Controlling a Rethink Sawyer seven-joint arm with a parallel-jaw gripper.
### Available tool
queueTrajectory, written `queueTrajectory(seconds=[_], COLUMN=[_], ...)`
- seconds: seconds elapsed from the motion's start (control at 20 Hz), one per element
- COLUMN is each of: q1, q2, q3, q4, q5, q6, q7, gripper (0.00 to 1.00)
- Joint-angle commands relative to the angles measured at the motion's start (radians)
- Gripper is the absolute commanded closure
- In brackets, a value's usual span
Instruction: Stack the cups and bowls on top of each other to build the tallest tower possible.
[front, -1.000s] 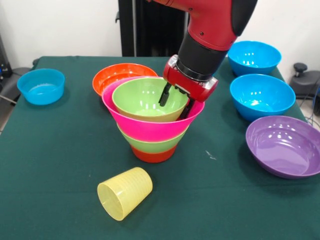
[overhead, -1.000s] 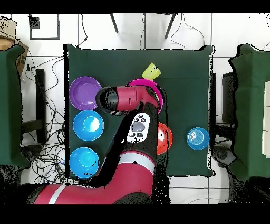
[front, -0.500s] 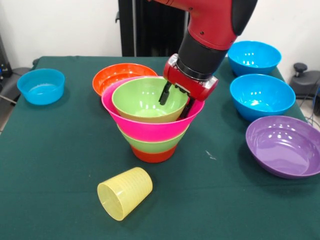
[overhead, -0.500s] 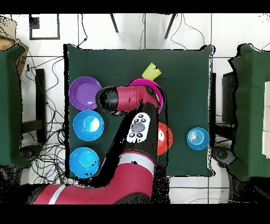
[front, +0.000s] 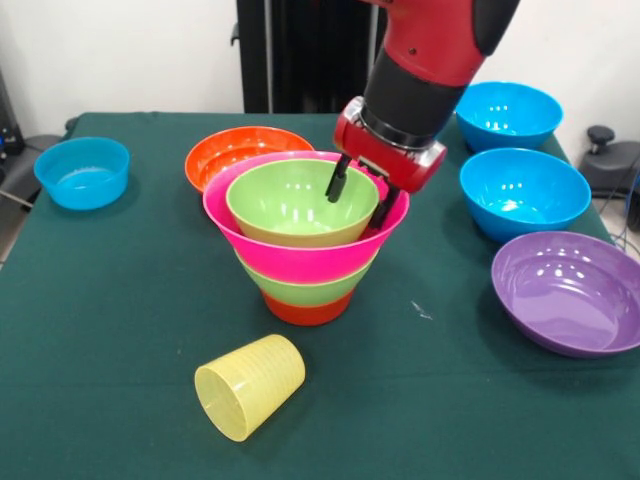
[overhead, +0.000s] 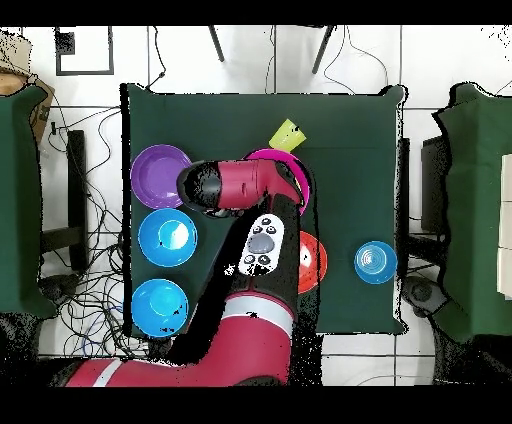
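Observation:
The tower (front: 303, 255) stands mid-table: a small orange bowl at the base, a lime green one, a flaring pink bowl (front: 290, 258), and a lime green bowl (front: 285, 203) nested on top. My gripper (front: 361, 195) hangs open over the top bowl's right rim, one finger (front: 339, 181) inside it and the other finger (front: 384, 209) outside it, holding nothing. The pale-yellow cup (front: 250, 386) lies on its side in front of the tower. In the overhead view the arm hides the gripper and most of the tower; the pink rim (overhead: 270, 154) and the cup (overhead: 288, 134) show.
A loose orange bowl (front: 243, 150) sits just behind the tower. Blue bowls stand at far left (front: 82, 171), far right (front: 507, 112) and right (front: 523, 191). A wide purple bowl (front: 570, 291) lies at the near right.
My gripper has risen a little and shifted slightly right, still astride the top green bowl's rim. The bowl stays nested in the pink one. Nothing else moved.

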Motion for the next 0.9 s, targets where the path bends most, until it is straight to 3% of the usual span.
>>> queueTrajectory(seconds=[0.05,0.6,0.9], q1=[0.01,0.042,0.071], q2=[-0.067,-0.132,-0.125], q3=[0.139,0.132,0.108], q4=[0.049,0.117,0.1], q5=[0.037,0.045,0.033], q6=[0.122,0.101,0.116], q7=[-0.034,0.002,0.036], gripper=[0.0,0.0,0.0])
